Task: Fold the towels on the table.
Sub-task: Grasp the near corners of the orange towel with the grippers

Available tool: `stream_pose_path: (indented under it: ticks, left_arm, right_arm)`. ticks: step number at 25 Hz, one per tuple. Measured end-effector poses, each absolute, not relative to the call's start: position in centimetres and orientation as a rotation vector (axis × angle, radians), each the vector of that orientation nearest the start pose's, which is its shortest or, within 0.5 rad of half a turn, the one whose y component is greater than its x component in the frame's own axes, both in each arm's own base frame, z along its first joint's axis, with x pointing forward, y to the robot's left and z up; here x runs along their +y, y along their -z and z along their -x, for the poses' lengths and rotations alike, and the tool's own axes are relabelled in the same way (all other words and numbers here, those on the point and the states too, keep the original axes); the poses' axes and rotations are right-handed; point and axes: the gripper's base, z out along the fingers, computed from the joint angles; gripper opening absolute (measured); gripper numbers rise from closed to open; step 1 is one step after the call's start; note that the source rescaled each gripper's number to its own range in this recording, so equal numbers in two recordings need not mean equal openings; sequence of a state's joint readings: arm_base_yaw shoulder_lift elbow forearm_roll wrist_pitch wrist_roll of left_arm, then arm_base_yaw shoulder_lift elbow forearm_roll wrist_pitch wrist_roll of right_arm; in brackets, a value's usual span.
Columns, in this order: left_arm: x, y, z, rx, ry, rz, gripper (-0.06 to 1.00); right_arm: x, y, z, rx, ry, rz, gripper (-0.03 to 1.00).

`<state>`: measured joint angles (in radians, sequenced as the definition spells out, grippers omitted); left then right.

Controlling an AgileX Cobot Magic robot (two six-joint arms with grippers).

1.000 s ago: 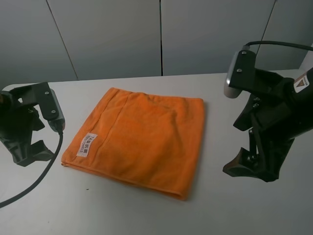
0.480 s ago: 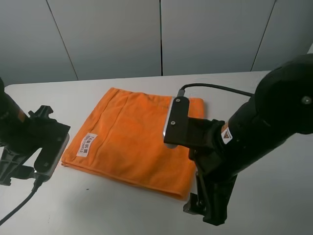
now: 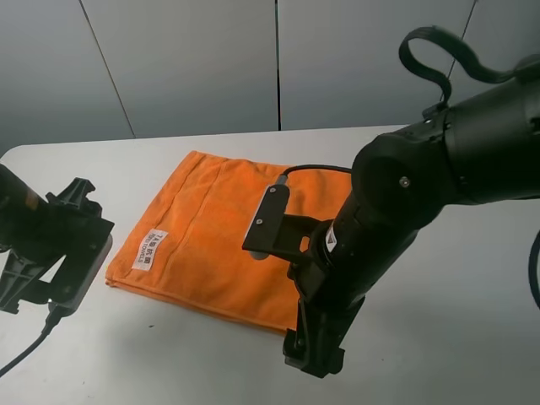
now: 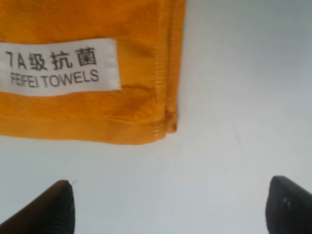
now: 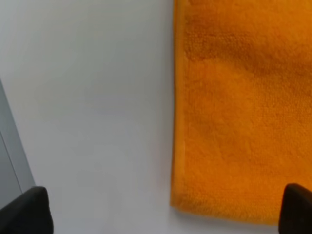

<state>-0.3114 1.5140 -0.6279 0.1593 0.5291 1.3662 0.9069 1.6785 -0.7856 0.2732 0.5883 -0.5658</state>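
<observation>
The orange towel (image 3: 228,228) lies flat on the white table (image 3: 472,329), folded into a rough square, with its white label (image 3: 152,249) near the left edge. My left gripper (image 3: 34,287) is open and empty just off the towel's front left corner. In the left wrist view (image 4: 170,214) the fingertips (image 4: 53,209) stand apart below the label (image 4: 58,68) and the hemmed corner (image 4: 168,124). My right gripper (image 3: 312,350) is open and empty at the towel's front right corner, which the arm hides. The right wrist view shows that corner (image 5: 178,202) between the spread fingertips (image 5: 24,212).
Grey wall panels (image 3: 278,59) stand behind the table's far edge. A black cable (image 3: 25,354) trails from the left arm across the front left of the table. The bulky right arm (image 3: 405,194) hangs over the towel's right part.
My right arm has swung from the table's right side leftward and down to the towel's front right corner. My left arm turned down beside the front left corner, then held.
</observation>
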Motion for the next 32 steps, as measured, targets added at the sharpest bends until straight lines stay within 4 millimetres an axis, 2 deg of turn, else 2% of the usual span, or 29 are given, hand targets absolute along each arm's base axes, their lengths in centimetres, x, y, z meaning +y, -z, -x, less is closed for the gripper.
stream_pose_path:
  ticks: [3, 8, 12, 18, 23, 28, 32]
  left_arm:
    - [-6.7, -15.1, -22.6, -2.037, 0.277, 2.606, 1.00]
    - [-7.0, -13.3, -22.8, -2.018, 0.184, 2.583, 1.00]
    - [-7.1, -13.3, -23.1, -2.037, 0.213, 2.601, 1.00]
    - [-7.2, -13.0, -23.0, -2.049, 0.179, 2.595, 1.00]
    - [-7.4, -12.9, -23.2, -2.032, 0.179, 2.634, 1.00]
    - [-7.5, -11.6, -23.3, -2.022, 0.137, 2.609, 1.00]
    - [-7.6, -11.1, -23.8, -2.042, 0.168, 2.622, 1.00]
  right_arm:
    - [22.7, -14.3, -16.0, 2.418, -0.295, 1.756, 1.00]
    - [22.8, -14.1, -16.1, 2.423, -0.292, 1.758, 1.00]
    - [23.2, -13.7, -15.7, 2.413, -0.290, 1.785, 1.00]
    - [23.8, -12.1, -15.3, 2.374, -0.228, 1.869, 1.00]
    - [23.7, -12.0, -15.5, 2.365, -0.186, 1.865, 1.00]
    - [23.7, -12.0, -15.7, 2.348, -0.170, 1.861, 1.00]
    - [23.7, -12.0, -15.8, 2.329, -0.151, 1.872, 1.00]
